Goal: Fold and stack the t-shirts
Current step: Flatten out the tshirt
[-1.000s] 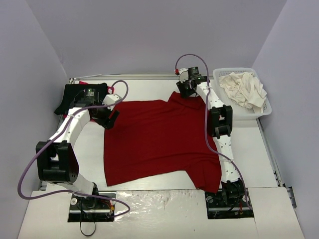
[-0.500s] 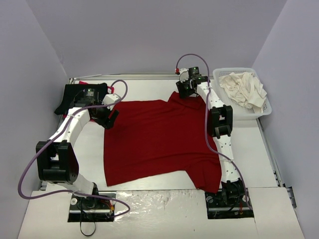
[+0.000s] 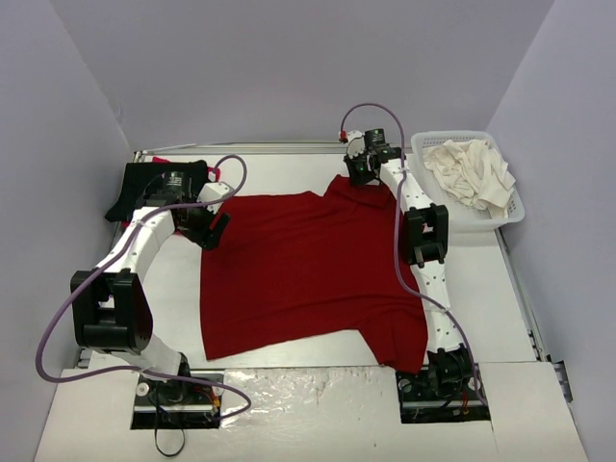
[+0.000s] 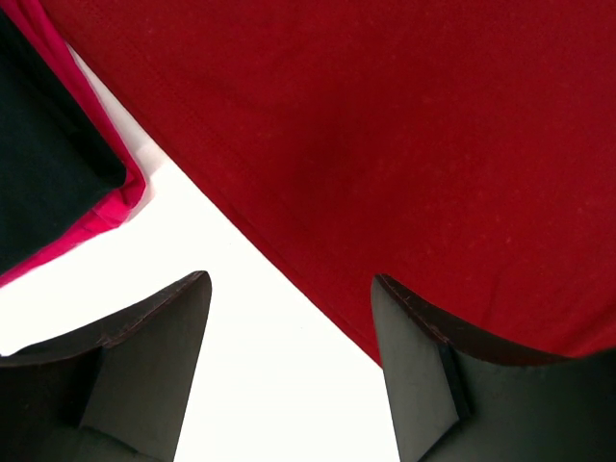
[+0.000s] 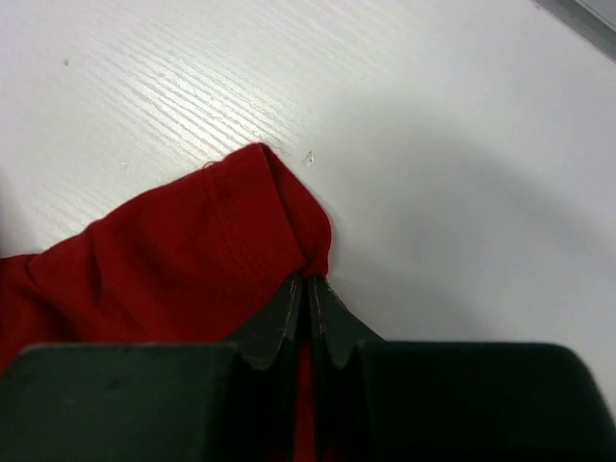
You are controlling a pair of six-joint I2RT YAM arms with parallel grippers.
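A dark red t-shirt (image 3: 308, 269) lies spread flat across the middle of the table. My right gripper (image 3: 358, 178) is at the shirt's far right sleeve. In the right wrist view that gripper (image 5: 309, 284) is shut, pinching a fold of the dark red cloth (image 5: 183, 269) at the sleeve hem. My left gripper (image 3: 214, 231) hovers at the shirt's far left corner. It (image 4: 289, 289) stands open over bare table, its right finger (image 4: 423, 375) over the shirt's edge (image 4: 404, 125). A folded black t-shirt (image 4: 38, 183) rests on a bright red one (image 4: 106, 207) just beyond.
A white lattice basket (image 3: 510, 207) at the far right holds crumpled cream-white t-shirts (image 3: 472, 173). The black and red stack (image 3: 144, 188) sits at the far left corner. A metal rail (image 3: 250, 149) runs along the table's back edge, with walls close around.
My right gripper has closed on the sleeve of the dark red t-shirt and shifted slightly away. The left arm and the shirt's body have not moved.
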